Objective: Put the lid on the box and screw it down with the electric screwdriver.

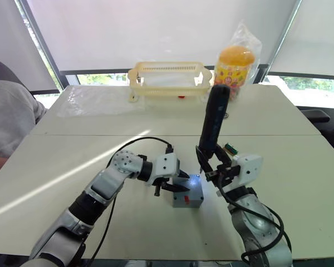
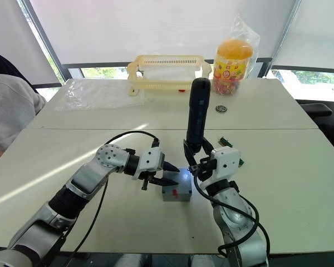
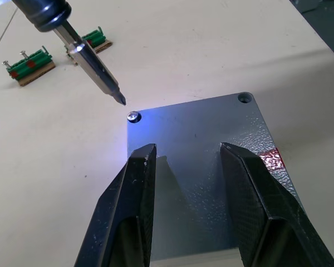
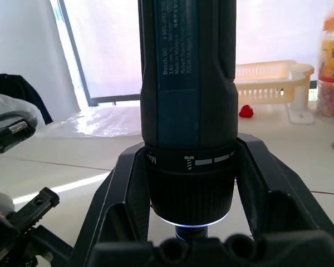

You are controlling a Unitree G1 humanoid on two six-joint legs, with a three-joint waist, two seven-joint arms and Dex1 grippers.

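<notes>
Right gripper [image 1: 211,166] clamps screwdriver [image 1: 214,121] low on barrel, upright, bit just off corner screw [image 3: 133,116]. Left gripper [image 3: 186,158] spread, fingers pressing lid [image 3: 211,133] onto box [image 1: 188,196], near tabletop's front edge. Box light, rigid, likely to slide; hold down flat.

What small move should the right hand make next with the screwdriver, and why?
Probably lower the screwdriver a little so its bit meets the screw at the lid's corner. The bit hangs just above and beside that screw, not touching, while the left hand rests open on the lid.
</notes>
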